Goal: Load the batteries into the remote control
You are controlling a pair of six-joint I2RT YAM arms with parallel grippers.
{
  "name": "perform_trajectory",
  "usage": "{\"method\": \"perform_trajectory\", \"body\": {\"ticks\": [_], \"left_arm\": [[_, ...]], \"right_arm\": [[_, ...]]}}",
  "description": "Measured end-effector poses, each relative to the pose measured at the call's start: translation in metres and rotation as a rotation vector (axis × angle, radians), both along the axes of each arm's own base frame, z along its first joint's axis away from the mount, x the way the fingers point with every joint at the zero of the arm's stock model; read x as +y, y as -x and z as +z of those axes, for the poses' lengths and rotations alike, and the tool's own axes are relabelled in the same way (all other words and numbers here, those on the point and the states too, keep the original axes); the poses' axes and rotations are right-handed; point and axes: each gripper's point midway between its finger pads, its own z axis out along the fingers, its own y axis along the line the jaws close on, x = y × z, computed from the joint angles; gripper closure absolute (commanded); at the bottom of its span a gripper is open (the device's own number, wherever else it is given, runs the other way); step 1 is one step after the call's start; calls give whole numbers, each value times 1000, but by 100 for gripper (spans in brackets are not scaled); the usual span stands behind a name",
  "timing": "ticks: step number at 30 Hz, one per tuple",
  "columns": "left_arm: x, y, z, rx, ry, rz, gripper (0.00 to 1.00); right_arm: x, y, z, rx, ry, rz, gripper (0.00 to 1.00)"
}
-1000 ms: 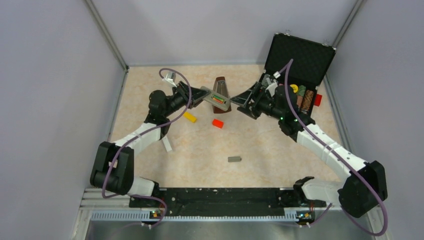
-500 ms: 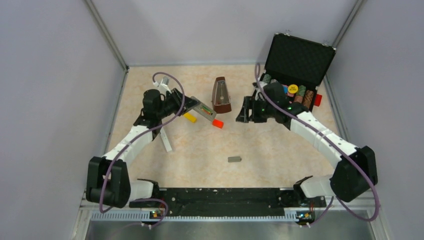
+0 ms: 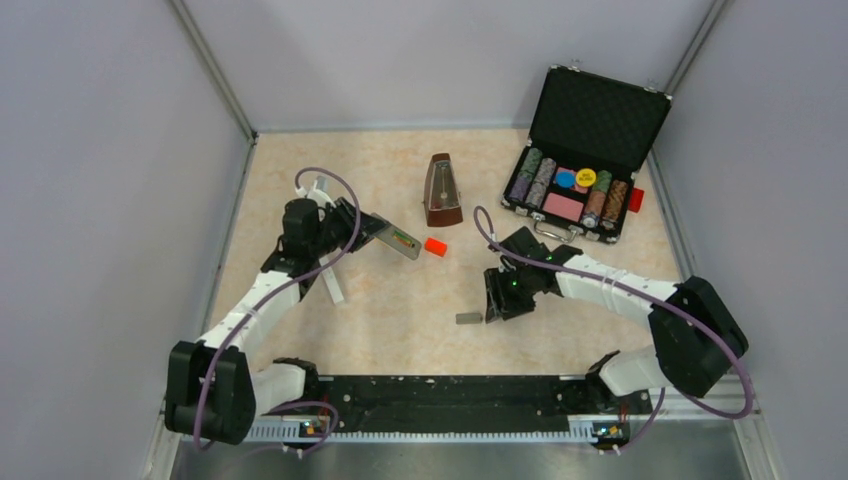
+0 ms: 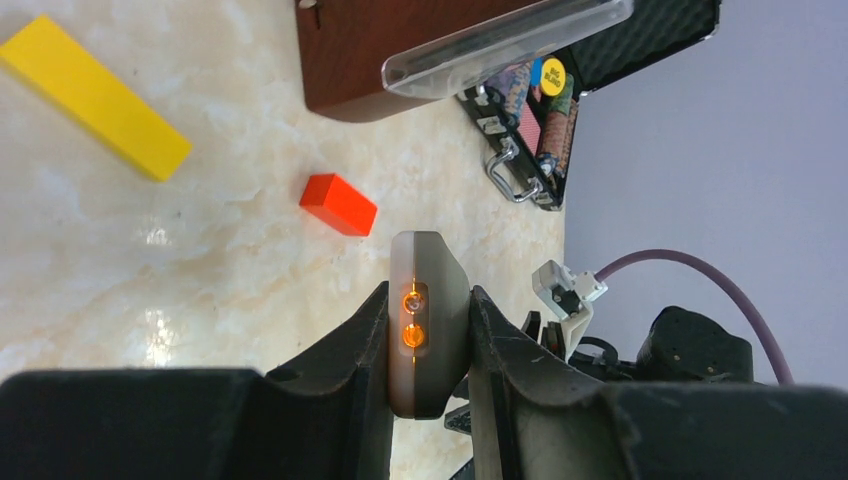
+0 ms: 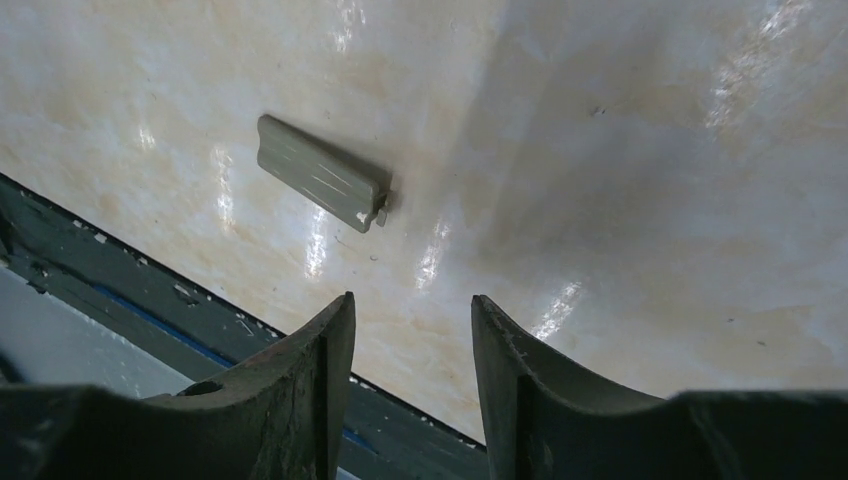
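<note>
Remote control (image 4: 428,330) — clamped edge-on between left fingers (image 4: 345,385), above left-centre worktop (image 3: 400,310) | batteries (image 3: 404,240) — sitting in its recess | right fingers (image 5: 300,390) — parted, empty, low over worktop | grey cover (image 5: 322,186) — lying flat just beside them, near centre.

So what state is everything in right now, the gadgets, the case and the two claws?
Remote control: clamped in the left gripper, recess uncovered.
Batteries: sitting in the remote's recess.
Battery cover: off, lying flat on the table.
Right gripper: open, empty, above the table near the cover.
Poker chip case: lid open.
Metronome: standing upright.
</note>
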Motion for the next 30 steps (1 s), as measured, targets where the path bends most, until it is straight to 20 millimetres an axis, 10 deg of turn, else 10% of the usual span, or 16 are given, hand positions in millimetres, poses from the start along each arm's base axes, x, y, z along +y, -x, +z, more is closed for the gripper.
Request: {"method": "perform_trajectory", "body": {"ticks": [30], "left_arm": [[11,24,-13,36,57,91,100]], "right_arm": [[35,-9,-22,56,-158,-98,68]]}}
